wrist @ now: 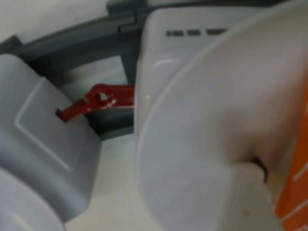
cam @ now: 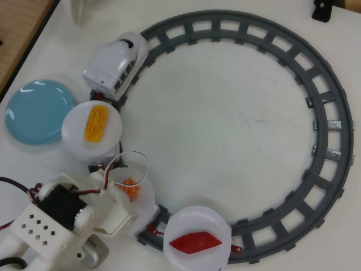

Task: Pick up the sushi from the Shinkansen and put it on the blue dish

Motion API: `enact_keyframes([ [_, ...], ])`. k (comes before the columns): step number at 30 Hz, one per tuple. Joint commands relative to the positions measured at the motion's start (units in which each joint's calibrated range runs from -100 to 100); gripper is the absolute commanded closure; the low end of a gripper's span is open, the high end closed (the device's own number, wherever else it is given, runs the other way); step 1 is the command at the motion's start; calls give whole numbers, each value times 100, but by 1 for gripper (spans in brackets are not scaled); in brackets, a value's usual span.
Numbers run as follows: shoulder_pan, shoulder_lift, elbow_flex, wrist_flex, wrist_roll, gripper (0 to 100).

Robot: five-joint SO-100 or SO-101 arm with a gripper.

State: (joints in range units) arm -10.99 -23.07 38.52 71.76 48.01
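The white Shinkansen (cam: 117,61) stands on the grey ring track (cam: 333,124) at upper left and pulls cars topped with white plates. The orange sushi (cam: 130,189) lies on the middle white plate (cam: 148,195). My gripper (cam: 131,192) reaches in from the lower left and is down over that plate, around the sushi. In the wrist view one fingertip (wrist: 245,192) rests on the plate (wrist: 202,120) right beside the sushi (wrist: 293,192); the other finger is out of frame. The blue dish (cam: 38,110) lies empty at the left, beside the train.
A yellow egg piece (cam: 96,123) sits on the plate behind the train. A red diamond piece (cam: 196,241) sits on the last plate (cam: 194,223). A red coupling hook (wrist: 96,101) links two cars. A wooden table edge (cam: 20,28) shows at upper left.
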Motion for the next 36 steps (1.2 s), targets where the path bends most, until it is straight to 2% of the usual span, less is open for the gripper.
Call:
enact_keyframes([
  [1, -124, 163, -299, 4, -83, 73],
  [6, -239, 470, -714, 4, -214, 97],
  [18, -503, 536, -2283, 80, -465, 97],
  [23, -1383, 536, -2571, 12, -889, 97],
  [28, -2598, 445, -2526, -327, -1537, 97],
  [36, -3892, 544, -2517, -650, -1950, 97],
])
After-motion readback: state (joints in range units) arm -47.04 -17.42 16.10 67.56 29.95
